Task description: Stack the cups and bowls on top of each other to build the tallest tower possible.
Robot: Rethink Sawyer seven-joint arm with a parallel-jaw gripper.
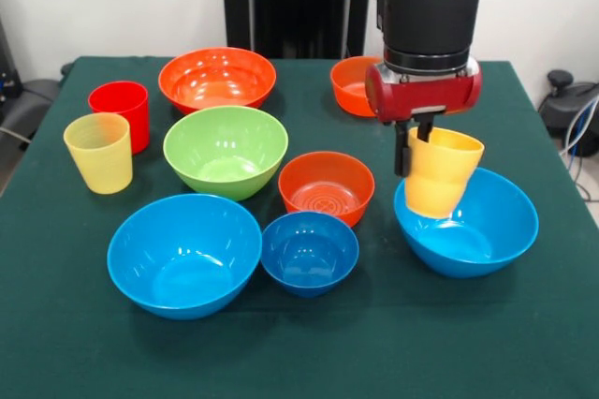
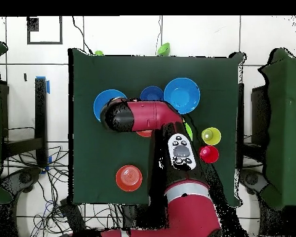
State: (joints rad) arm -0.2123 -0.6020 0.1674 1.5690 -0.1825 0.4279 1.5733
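The red and black arm [image 1: 428, 20] comes down over the green table [image 1: 56, 343], its gripper [image 1: 419, 146] clamped on the rim of the yellow-orange cup [image 1: 440, 174], one finger inside and one outside. The cup hangs tilted, its base just inside the right light-blue bowl [image 1: 487, 230]. A second large light-blue bowl [image 1: 183, 254] sits front left, the green bowl [image 1: 226, 151] and big orange bowl [image 1: 217, 79] behind it. Between them: small orange bowl [image 1: 326, 186], dark blue bowl [image 1: 309, 252]. Far left stand the red cup [image 1: 120, 113] and pale yellow cup [image 1: 98, 152].
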